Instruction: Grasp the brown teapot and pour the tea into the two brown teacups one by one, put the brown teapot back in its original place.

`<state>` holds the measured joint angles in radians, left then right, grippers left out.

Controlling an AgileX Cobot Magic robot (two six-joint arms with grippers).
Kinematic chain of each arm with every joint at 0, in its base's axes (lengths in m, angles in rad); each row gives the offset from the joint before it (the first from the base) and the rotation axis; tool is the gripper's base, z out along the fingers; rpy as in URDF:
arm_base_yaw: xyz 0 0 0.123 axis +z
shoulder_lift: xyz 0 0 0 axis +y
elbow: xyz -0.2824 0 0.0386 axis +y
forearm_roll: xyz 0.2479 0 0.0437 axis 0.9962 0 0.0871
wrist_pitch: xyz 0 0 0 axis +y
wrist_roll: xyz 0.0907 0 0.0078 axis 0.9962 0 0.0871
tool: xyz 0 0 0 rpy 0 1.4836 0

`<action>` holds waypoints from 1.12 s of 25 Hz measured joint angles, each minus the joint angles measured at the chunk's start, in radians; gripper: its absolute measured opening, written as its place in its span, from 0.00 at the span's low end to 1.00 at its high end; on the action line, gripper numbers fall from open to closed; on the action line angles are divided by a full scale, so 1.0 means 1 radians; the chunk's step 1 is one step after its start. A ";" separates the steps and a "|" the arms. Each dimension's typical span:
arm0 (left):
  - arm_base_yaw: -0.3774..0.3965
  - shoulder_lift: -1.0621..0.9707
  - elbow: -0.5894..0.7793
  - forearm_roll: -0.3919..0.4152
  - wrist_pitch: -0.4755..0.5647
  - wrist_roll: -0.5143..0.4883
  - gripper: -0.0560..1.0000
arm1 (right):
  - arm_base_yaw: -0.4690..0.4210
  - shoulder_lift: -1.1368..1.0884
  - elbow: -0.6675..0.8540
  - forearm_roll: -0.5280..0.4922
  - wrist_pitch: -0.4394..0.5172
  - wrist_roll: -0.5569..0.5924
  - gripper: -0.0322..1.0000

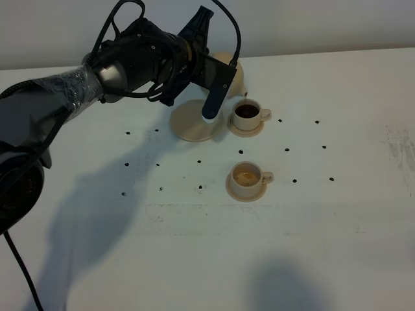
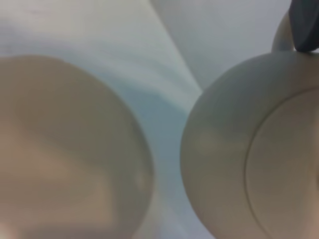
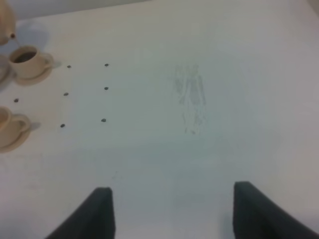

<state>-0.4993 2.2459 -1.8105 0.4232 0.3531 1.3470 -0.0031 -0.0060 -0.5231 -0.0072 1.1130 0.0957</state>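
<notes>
There's the left end effector, clamped on the loop handle of the brown teapot. The pot hangs just beyond it, spout tipped over the far teacup, dark tea inside. The near teacup stands close by, and the wide saucer lies just left. The right end effector has its fingers apart over the worktop, well right.

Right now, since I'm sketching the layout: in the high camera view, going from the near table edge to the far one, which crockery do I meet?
In order: near teacup → far teacup → brown teapot. The wide saucer is left out: it lies level with the far teacup.
</notes>
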 joint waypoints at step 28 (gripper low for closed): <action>-0.012 -0.075 0.000 -0.379 0.444 -0.401 0.14 | 0.000 0.000 0.000 0.000 0.000 0.000 0.52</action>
<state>-0.5112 2.1705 -1.8105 0.0445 0.7969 0.9463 -0.0031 -0.0060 -0.5231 -0.0072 1.1130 0.0957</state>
